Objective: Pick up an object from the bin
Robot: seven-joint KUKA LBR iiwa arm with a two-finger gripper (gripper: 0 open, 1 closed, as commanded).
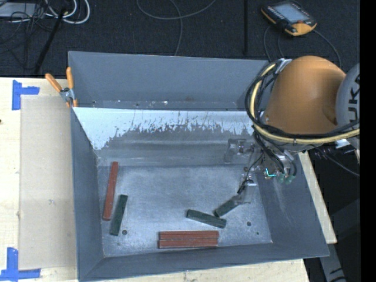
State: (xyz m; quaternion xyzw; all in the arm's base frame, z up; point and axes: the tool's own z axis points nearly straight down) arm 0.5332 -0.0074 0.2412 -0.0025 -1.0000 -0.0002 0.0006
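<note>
My gripper (248, 180) hangs under the orange cover at the right side of the bin, low over the floor. Just below it and to its left lies a short dark grey-green bar (228, 205), slanting up towards the gripper; whether the two touch I cannot tell. This bar's lower end meets a second dark green bar (205, 217) lying nearly flat to its left. A red-brown flat block (188, 238) lies along the bin's front edge, a little further off.
At the bin's left side a long red-brown bar (110, 190) lies beside a dark green bar (118, 214), both nearly upright in the view. The arm and its cables overhang the right rim.
</note>
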